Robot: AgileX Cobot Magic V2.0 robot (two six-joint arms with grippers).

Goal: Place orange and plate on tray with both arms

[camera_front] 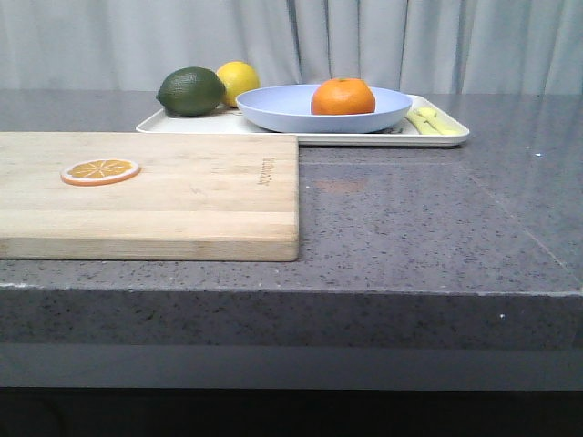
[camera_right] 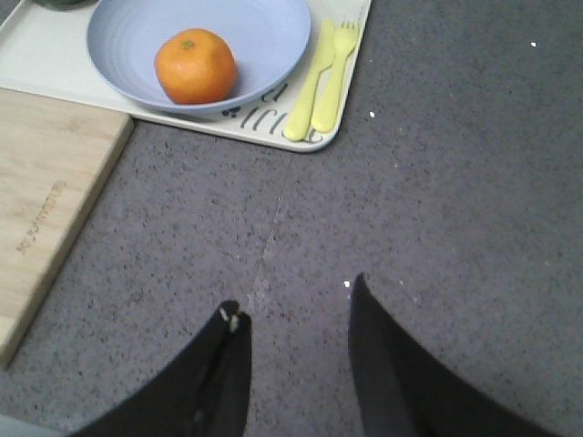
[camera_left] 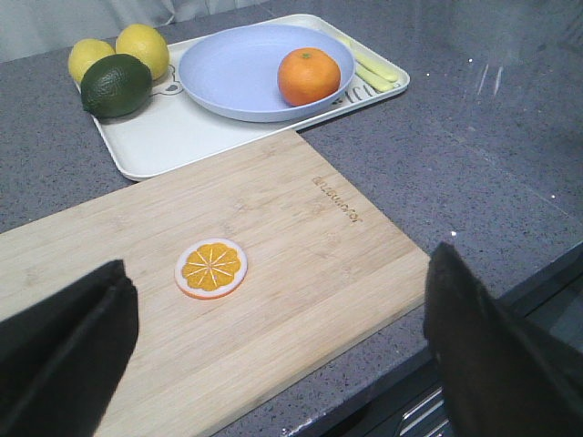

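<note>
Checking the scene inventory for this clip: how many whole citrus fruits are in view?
3: the orange in the plate; two lemons at the tray's far-left end. The cutting-board slice isn't counted.

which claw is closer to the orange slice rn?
Left. Left claw hangs open over the cutting board, straddling the orange slice. Right claw is over bare countertop beside the board.

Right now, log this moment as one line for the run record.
orange: in plate | plate: on tray | left end effector: open, empty, over cutting board | right end effector: open, empty
</note>
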